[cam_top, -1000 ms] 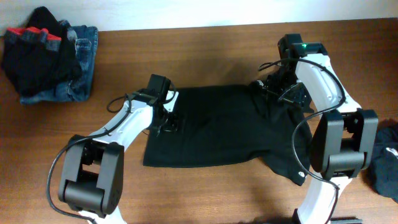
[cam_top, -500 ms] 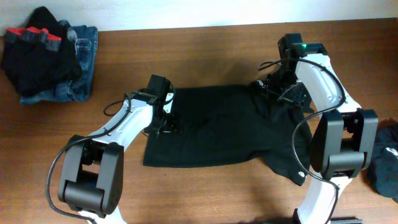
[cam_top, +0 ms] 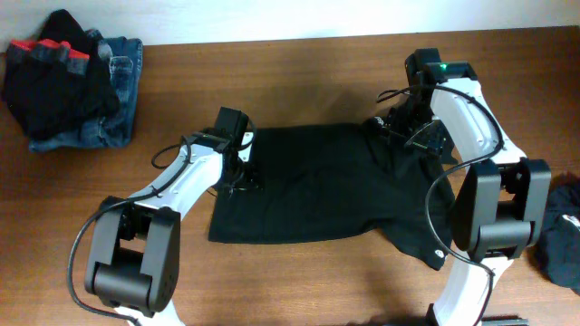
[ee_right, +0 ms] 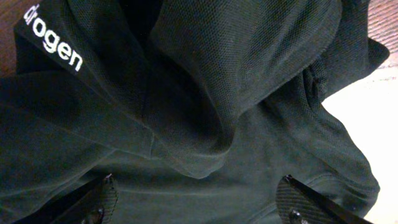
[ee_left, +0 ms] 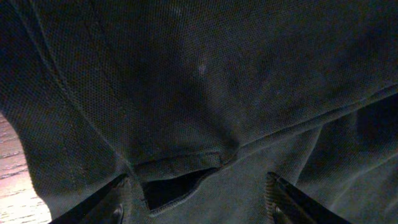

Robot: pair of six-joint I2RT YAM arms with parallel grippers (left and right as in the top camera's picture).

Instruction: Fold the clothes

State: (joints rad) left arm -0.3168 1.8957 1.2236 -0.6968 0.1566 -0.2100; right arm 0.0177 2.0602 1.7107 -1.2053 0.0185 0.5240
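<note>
Across the middle of the wooden surface [cam_top: 299, 281] lies the black top [cam_top: 308, 195], spread mostly flat. Its right side is bunched up and trails down toward the near edge, beside the right arm's base.

The left pincer [cam_top: 243, 178] rests on the top's left edge. Seen from its wrist, its fingers [ee_left: 115, 202] stand wide apart. It is released, with a seam and a small gaping fold of the knit cloth lying between them and nothing pinched.

The right pincer [cam_top: 401, 129] hangs over the crumpled far right corner of the top. From its wrist view the fingers [ee_right: 99, 202] are likewise spread, so it is released too. Soft folds are heaped between and ahead of them, and white lettering [ee_right: 53, 46] reading "drogen" shows on the cloth at the upper left.

At the far left corner of the surface sits a pile of clothes [cam_top: 54, 72] — a black piece with red trim on top of blue denim [cam_top: 122, 91]. Well apart, at the right edge, another dark garment [cam_top: 562, 240] lies partly out of view.
</note>
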